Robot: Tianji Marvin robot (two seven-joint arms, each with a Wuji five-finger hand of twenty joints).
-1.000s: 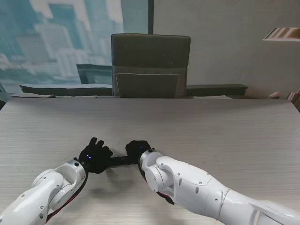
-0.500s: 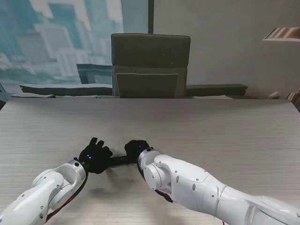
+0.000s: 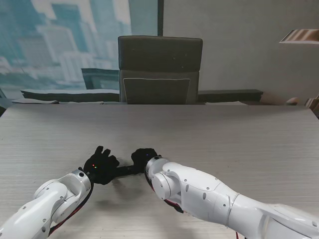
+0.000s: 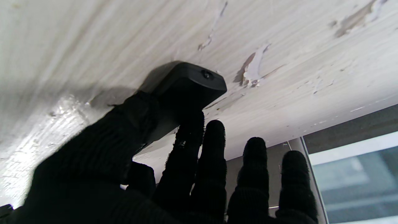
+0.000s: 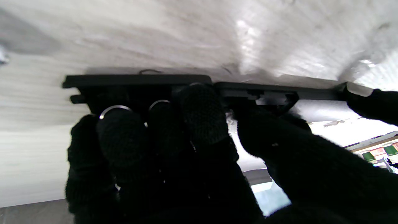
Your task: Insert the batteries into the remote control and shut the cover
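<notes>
From the stand, my left hand [image 3: 99, 167] and right hand [image 3: 143, 158] meet on the pale tabletop [image 3: 224, 134], near me, bridged by the black remote control [image 3: 125, 170]. No writing is readable on it.

At my left wrist, thumb and index finger pinch the remote's blunt black end [image 4: 186, 85], which rests against the tabletop; my other fingers [image 4: 255, 174] stay straight.

At my right wrist, my fingers [image 5: 202, 115] press on the remote's open battery compartment.
</notes>
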